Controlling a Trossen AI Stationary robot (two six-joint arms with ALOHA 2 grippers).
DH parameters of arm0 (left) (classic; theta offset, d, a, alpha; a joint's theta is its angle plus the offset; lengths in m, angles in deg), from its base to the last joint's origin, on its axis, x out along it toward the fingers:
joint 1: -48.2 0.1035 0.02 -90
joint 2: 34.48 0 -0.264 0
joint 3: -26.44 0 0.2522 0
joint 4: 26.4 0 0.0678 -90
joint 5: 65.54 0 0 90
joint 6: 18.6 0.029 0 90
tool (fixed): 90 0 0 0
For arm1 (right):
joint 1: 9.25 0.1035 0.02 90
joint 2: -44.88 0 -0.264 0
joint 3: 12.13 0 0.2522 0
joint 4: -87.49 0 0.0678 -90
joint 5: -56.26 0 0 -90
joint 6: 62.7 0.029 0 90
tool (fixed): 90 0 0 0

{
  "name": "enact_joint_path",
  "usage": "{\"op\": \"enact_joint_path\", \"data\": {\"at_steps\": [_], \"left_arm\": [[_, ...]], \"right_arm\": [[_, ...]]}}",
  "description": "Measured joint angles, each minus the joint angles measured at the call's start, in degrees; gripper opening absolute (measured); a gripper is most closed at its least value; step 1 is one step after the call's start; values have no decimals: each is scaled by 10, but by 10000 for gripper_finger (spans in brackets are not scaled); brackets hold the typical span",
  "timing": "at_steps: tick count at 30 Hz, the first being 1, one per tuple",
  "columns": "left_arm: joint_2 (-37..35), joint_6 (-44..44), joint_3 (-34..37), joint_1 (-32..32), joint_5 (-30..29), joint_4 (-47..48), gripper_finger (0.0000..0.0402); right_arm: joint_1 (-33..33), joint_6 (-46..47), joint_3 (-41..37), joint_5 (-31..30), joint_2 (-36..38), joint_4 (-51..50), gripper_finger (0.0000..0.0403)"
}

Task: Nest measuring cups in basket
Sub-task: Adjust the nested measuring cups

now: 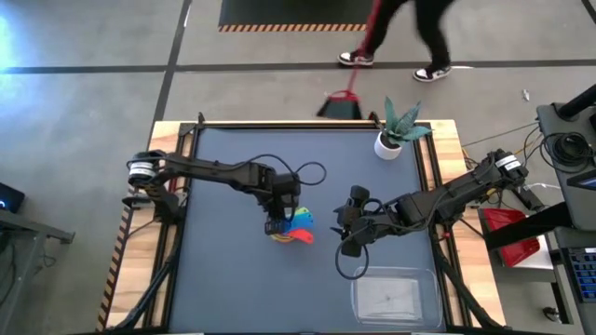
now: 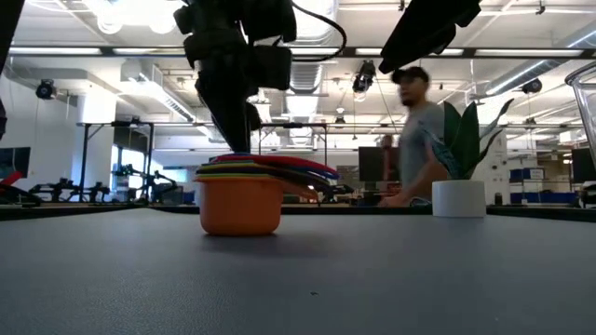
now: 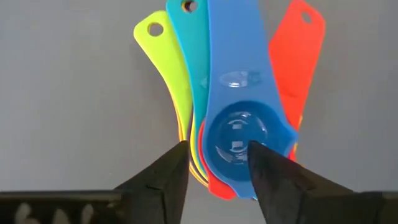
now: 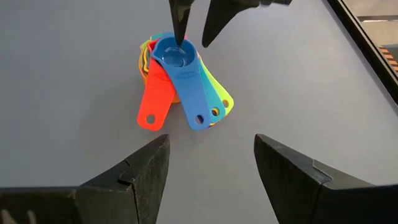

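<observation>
The measuring cups (image 1: 292,226) sit nested in one stack on the dark table top, with the orange cup (image 2: 240,209) at the bottom and the blue cup (image 3: 239,118) on top. Their handles are fanned out: red (image 4: 152,99), blue, teal and yellow-green (image 3: 163,56). My left gripper (image 3: 216,165) points down over the stack's bowls, open. My right gripper (image 4: 211,171) hangs open above bare table to the right of the stack and holds nothing. The basket (image 1: 393,296), a clear tray, lies near the front right corner. My left gripper comes from above, pointing down. One fingertip (image 4: 180,38) stands in the blue cup's bowl (image 3: 233,134) and the other fingertip (image 3: 174,168) outside the stack's rim. I cannot tell whether either finger touches the cups. The stack rests on the table.
A white plant pot (image 1: 388,144) with a green plant stands at the table's far right. A person (image 2: 419,130) walks past beyond the far edge. Bare table lies between the stack and the basket.
</observation>
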Motion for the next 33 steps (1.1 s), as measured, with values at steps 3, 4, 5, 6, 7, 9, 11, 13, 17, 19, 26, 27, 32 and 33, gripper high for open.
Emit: {"op": "enact_joint_path", "data": {"at_steps": [3,4,5,6,7,9,11,13,17,19,26,27,32,33], "left_arm": [[-15,0,0,0,0,1,160],[-22,0,0,0,0,2,163],[-28,0,0,0,0,3,166],[-35,1,0,0,0,3,169],[-45,2,0,0,0,3,170],[-61,3,-1,0,-3,2,171],[-79,4,-1,0,-10,2,171],[-98,6,-1,0,-22,2,171],[-139,13,1,0,-36,-4,171],[-162,16,5,0,-36,-16,171],[-277,22,109,-1,-36,-152,171],[-296,22,132,-1,-36,-174,171],[-373,-5,253,-1,-36,-305,171],[-384,-8,275,-1,-36,-337,171]], "right_arm": [[0,0,0,0,0,0,224],[0,0,0,0,0,0,224],[-1,0,0,0,0,0,224],[-1,0,0,0,0,0,224],[-1,0,0,0,0,0,224],[-1,0,0,0,0,0,224],[-1,0,0,0,0,0,224],[-1,0,0,-1,0,0,224],[-1,0,0,-9,0,0,224],[-1,0,0,-9,0,0,224],[-7,32,0,-14,0,4,224],[-10,33,0,-13,0,7,224],[-27,-11,0,-9,-4,44,224],[-31,-23,0,-9,-8,52,224]]}}
